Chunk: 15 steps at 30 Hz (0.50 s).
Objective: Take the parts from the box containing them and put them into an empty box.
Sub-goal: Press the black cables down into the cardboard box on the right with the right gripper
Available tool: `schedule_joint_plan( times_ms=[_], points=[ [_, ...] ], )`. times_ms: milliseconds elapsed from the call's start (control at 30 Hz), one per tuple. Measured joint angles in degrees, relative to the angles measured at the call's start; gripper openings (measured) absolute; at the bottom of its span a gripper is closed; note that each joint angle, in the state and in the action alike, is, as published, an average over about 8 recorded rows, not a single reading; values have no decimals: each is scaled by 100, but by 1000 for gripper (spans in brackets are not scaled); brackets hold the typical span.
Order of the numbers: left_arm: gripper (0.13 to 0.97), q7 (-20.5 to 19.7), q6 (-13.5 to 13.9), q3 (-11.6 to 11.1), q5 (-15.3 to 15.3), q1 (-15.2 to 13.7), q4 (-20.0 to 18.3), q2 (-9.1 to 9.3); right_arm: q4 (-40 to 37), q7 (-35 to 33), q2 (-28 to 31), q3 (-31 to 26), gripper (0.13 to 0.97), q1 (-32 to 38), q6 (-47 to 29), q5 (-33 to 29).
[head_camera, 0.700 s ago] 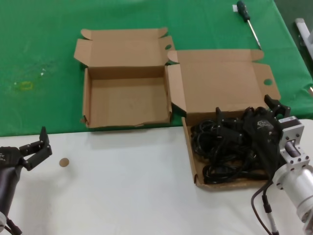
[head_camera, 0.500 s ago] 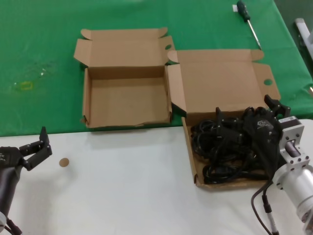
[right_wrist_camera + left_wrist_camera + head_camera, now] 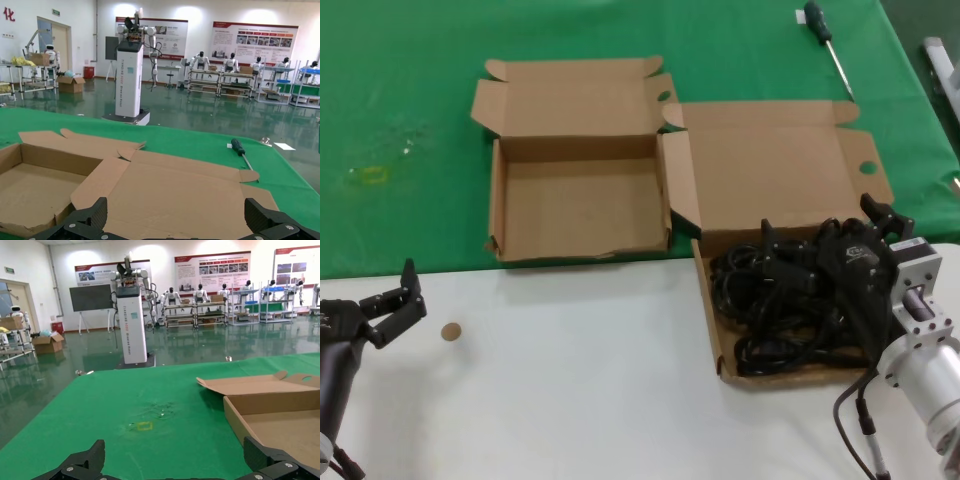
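Observation:
The parts [image 3: 775, 305], black looped cords, lie tangled in the tray of the wider cardboard box [image 3: 708, 320] at the right. Its broad lid [image 3: 770, 170] lies open behind it and also shows in the right wrist view [image 3: 175, 190]. My right gripper [image 3: 817, 222] is open, low over the back of the cord pile; I cannot tell whether it touches a cord. The right wrist view shows its jaws [image 3: 175, 220] wide apart with nothing between them. The smaller empty box [image 3: 580, 205] stands open to the left. My left gripper [image 3: 398, 292] is open and empty over the white table, at the near left.
A screwdriver [image 3: 825, 40] lies on the green cloth at the far right. A small brown disc [image 3: 450, 331] lies on the white table near my left gripper. A yellow mark [image 3: 370, 175] is on the cloth at the left.

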Motion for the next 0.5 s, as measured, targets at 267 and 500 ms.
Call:
schedule_joint_plan(
  times_ms=[267, 500],
  points=[
    [946, 0, 0, 0, 0, 0, 0, 0, 0, 1, 3, -3, 966, 0, 3, 2],
    [899, 0, 0, 0, 0, 0, 0, 0, -4, 65, 177, -243, 966, 27, 218, 170]
  ],
)
